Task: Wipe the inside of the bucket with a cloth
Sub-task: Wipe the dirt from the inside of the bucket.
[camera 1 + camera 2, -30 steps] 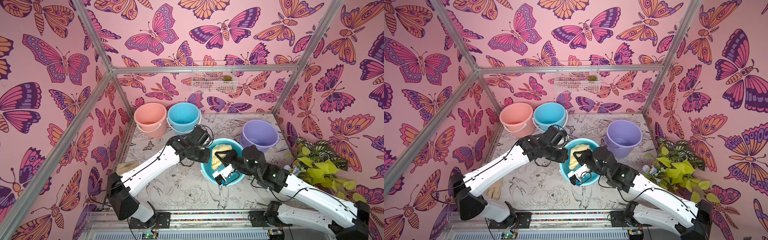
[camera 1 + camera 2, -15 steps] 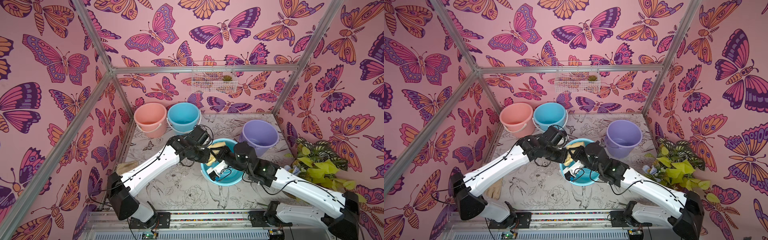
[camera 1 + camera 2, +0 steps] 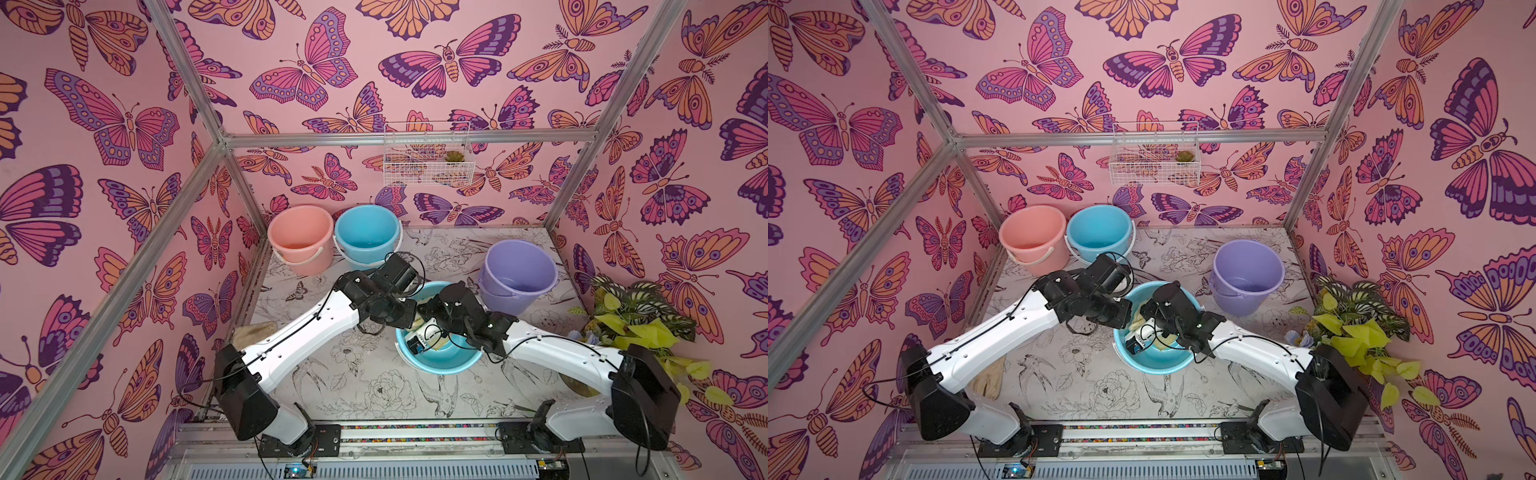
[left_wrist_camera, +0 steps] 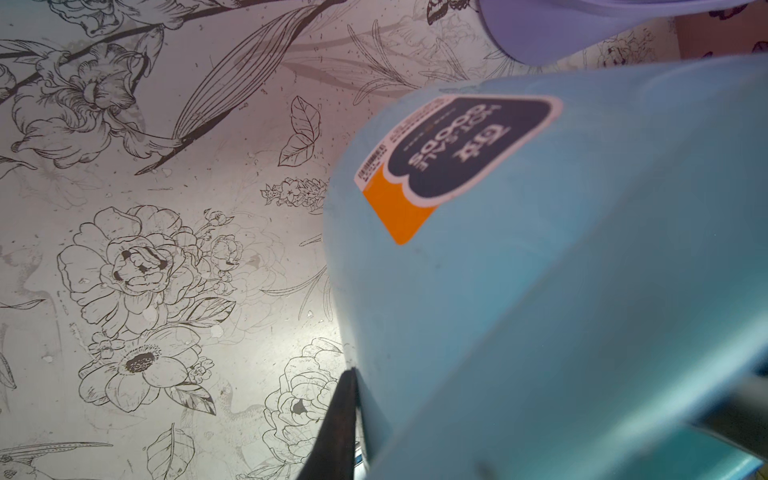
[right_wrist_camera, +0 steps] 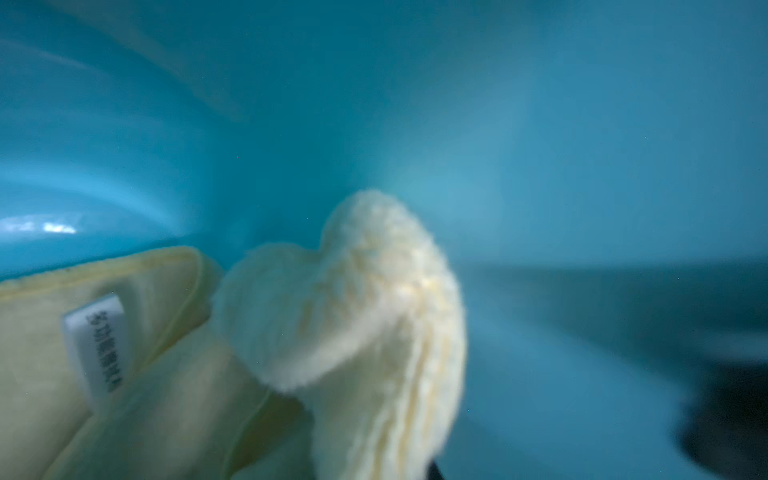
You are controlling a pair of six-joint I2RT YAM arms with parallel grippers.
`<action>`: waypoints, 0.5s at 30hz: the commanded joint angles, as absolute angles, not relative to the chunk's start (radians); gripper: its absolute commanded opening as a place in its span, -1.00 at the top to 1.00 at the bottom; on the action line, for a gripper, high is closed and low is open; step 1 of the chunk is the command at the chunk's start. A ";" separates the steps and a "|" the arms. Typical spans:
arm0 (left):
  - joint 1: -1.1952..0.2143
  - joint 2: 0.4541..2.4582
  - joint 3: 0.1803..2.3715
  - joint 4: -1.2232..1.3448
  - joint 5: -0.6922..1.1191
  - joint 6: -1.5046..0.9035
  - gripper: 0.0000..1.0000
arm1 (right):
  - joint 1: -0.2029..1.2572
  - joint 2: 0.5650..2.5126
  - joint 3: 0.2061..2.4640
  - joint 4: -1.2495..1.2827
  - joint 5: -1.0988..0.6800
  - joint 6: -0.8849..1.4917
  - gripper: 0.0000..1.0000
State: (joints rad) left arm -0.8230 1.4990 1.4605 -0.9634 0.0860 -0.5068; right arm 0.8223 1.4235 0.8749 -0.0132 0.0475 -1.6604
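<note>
Left gripper pinches the left rim of the tilted near blue bucket, likely steadying it so the right gripper, clamped on the yellow cloth, can scrub inside.

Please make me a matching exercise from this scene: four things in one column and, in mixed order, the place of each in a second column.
Things:
1. cloth
2. salmon-pink bucket
3. purple bucket
4. wire basket

Places:
A. on the back wall
B. back left corner of the table
C. inside the near blue bucket
D. right side of the table

Pairs: 1-C, 2-B, 3-D, 4-A
</note>
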 commanded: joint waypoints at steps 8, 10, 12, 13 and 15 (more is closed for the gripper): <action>-0.827 1.487 1.480 -0.900 0.140 -0.506 1.00 | 0.782 1.528 0.888 0.004 -0.009 -1.537 1.00; -0.827 1.495 1.483 -0.900 0.136 -0.503 1.00 | 0.781 1.498 0.890 -0.003 -0.009 -1.530 1.00; -0.827 1.505 1.488 -0.903 0.133 -0.504 1.00 | 0.782 1.445 0.895 -0.036 -0.030 -1.512 1.00; -0.827 1.508 1.490 -0.903 0.132 -0.506 1.00 | 0.783 1.417 0.901 -0.055 -0.041 -1.502 1.00; -0.827 1.519 1.495 -0.906 0.129 -0.506 1.00 | 0.788 1.357 0.916 -0.121 -0.062 -1.493 1.00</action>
